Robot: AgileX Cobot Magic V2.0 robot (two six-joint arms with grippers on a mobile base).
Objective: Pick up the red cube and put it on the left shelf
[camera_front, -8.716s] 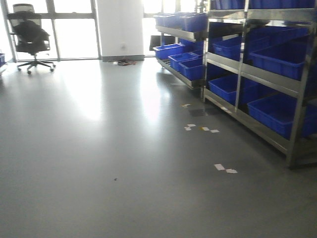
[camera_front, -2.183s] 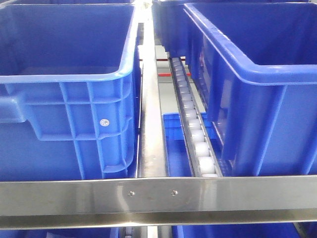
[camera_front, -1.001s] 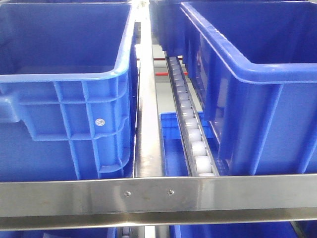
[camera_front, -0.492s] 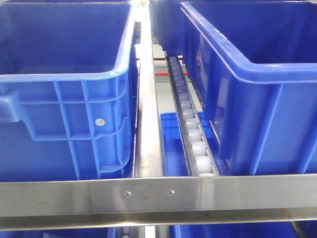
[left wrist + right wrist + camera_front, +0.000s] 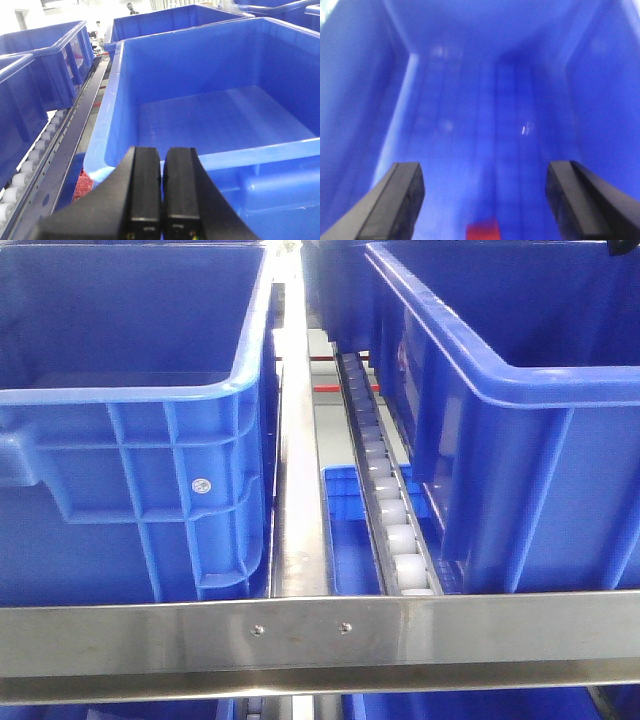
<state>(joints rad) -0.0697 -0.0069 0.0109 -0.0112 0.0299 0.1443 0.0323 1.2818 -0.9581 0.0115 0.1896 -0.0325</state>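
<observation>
While no writing is legible, the right hand (image 5: 482, 192) gapes above the red cube (image 5: 483, 231); the left hand (image 5: 161, 187) is pressed together, empty.

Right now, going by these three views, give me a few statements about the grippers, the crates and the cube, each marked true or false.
1. The left gripper is shut with nothing between its fingers. True.
2. The right gripper is shut on the red cube. False: its fingers stand wide apart, and the cube lies on the floor of a blue crate below them.
3. The crate ahead of the left gripper looks empty. True.
4. In the front view, a white roller track runs between two crates. True.
5. The front view shows the cube on the steel rail. False: no cube shows in that view.
</observation>
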